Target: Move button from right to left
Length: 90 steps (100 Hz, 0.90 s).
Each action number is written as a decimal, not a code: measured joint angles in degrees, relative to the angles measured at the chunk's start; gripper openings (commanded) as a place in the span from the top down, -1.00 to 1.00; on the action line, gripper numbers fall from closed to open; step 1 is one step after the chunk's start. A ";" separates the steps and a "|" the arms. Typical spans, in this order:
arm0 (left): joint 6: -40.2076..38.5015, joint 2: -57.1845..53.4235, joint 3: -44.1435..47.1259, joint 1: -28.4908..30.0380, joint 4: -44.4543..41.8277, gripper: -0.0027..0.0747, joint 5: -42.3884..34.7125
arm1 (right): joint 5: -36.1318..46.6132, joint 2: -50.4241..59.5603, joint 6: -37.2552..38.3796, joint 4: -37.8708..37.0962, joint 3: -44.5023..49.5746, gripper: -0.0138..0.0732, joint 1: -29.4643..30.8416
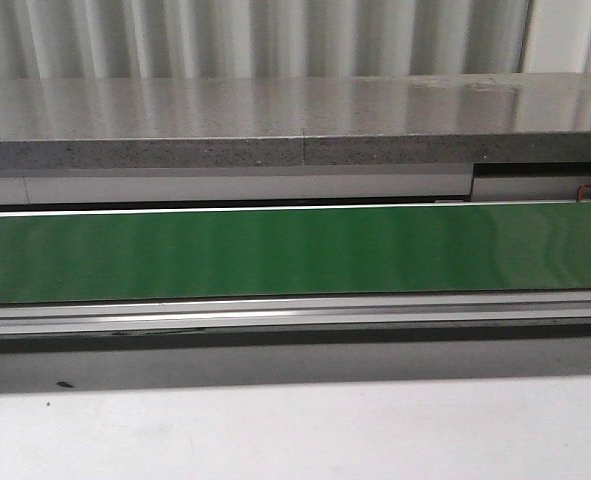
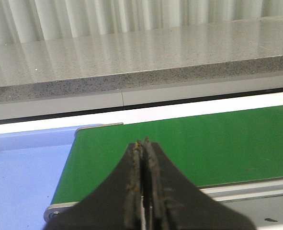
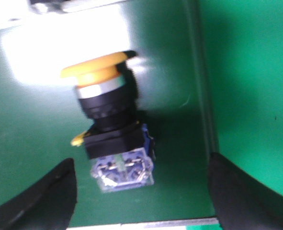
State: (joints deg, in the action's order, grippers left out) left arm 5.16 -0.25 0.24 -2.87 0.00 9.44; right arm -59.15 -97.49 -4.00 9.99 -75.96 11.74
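Note:
The button [image 3: 110,124] lies on its side on the green belt [image 3: 31,129] in the right wrist view, with its yellow-orange cap, black collar and blue-grey terminal block all showing. My right gripper [image 3: 141,165] is open over it, one black finger on each side and neither touching it. In the left wrist view my left gripper [image 2: 143,143] is shut with nothing between its fingers, hovering over the left end of the belt [image 2: 203,143]. The front view shows only the belt [image 1: 295,250]; the button and both grippers are outside that view.
A light blue tray [image 2: 21,177] lies just past the belt's left end. A grey speckled stone counter [image 1: 275,120] runs behind the belt. Aluminium rails [image 1: 295,310] border the belt's near side, with a white tabletop [image 1: 295,430] in front.

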 measured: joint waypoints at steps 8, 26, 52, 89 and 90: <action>0.00 0.00 0.00 0.00 0.00 0.98 0.00 | 0.20 2.60 -1.90 0.00 0.00 -0.66 -1.64; 0.00 0.00 0.00 0.00 0.00 0.98 0.00 | 0.45 8.40 -4.20 0.11 0.15 -0.23 -5.65; 0.00 0.00 0.00 0.00 0.00 0.99 0.00 | 7.46 18.27 -6.70 0.22 8.41 0.83 -10.44; 0.00 0.00 0.00 0.00 0.00 0.99 0.00 | 14.47 33.18 -7.73 0.34 23.03 0.84 -11.05; 0.00 0.00 0.00 0.00 0.00 0.98 0.00 | 14.78 33.50 -7.73 0.34 23.64 0.84 -11.05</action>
State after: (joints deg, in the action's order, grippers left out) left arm 5.16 -0.25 0.24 -2.87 0.00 9.44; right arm -44.36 -64.00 -11.73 10.32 -52.32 0.69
